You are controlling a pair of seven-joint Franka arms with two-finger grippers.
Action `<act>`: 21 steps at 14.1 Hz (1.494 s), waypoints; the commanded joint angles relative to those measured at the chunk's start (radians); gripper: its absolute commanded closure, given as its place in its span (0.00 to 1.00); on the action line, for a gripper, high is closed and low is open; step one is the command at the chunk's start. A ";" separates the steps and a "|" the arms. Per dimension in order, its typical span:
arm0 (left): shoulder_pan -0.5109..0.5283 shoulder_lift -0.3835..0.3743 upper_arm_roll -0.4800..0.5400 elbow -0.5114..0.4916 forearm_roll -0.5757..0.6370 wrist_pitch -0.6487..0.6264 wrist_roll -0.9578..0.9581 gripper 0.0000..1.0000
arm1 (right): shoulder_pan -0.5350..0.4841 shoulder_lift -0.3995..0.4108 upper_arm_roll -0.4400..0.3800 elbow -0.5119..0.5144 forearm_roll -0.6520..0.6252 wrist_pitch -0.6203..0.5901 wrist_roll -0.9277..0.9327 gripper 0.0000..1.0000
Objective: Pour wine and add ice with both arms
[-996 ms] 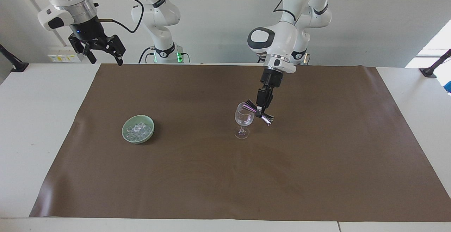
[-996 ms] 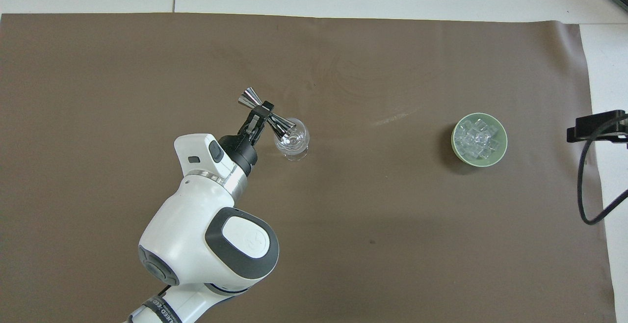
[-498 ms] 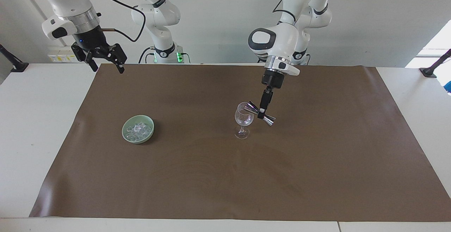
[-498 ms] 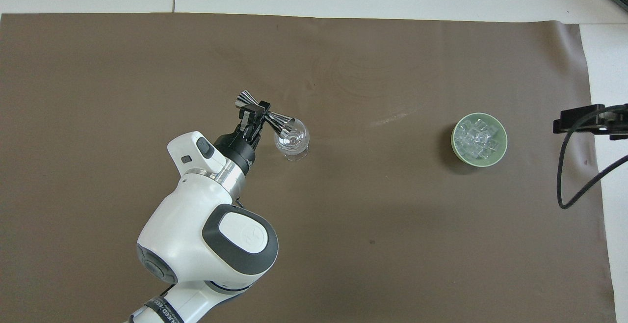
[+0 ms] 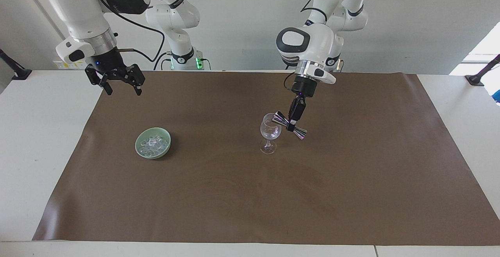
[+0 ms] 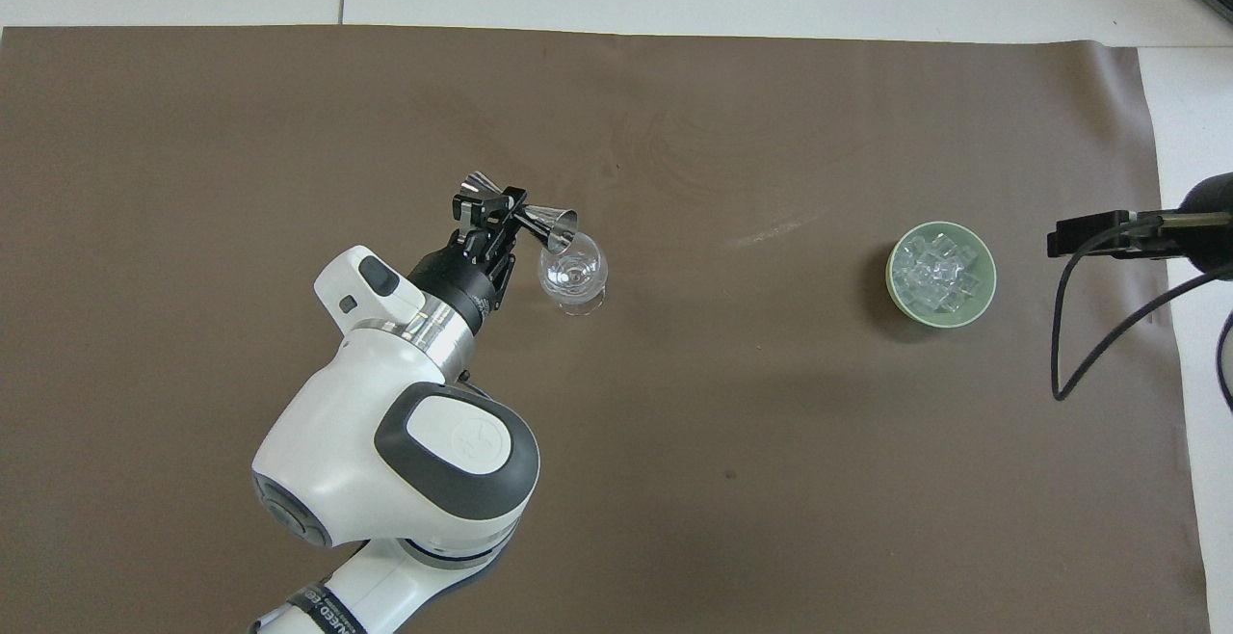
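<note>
Ice: small clear glassy cubes heaped in green bowl, toward right arm's end of surface. Likely slick and light; pinch one cube across flat faces. Left claw clamped on tilted steel measuring cup at wine glass rim. Right claw open, over brown mat edge.

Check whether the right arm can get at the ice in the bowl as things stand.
Probably yes: the right claw hangs open near the green bowl, nothing covers the ice, and the left claw is busy at the wine glass.
</note>
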 commanded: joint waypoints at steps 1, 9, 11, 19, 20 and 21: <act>0.020 0.004 0.028 0.021 -0.031 -0.070 -0.006 1.00 | 0.003 -0.010 -0.003 -0.079 0.008 0.093 -0.046 0.00; 0.019 0.008 0.196 0.009 -0.030 -0.299 -0.007 1.00 | 0.003 0.128 0.003 -0.169 0.006 0.243 -0.255 0.00; 0.019 0.001 0.271 0.002 -0.030 -0.390 -0.007 1.00 | 0.003 0.174 0.003 -0.177 0.003 0.309 -0.284 0.00; 0.020 -0.076 0.492 -0.077 -0.020 -0.674 -0.014 1.00 | 0.017 0.225 0.006 -0.304 -0.030 0.515 -0.278 0.00; 0.020 -0.082 0.517 -0.086 -0.020 -0.701 -0.015 1.00 | 0.021 0.228 0.006 -0.316 -0.030 0.544 -0.280 0.00; 0.020 -0.096 0.537 -0.097 -0.020 -0.730 -0.015 1.00 | 0.021 0.230 0.006 -0.324 -0.034 0.550 -0.281 0.00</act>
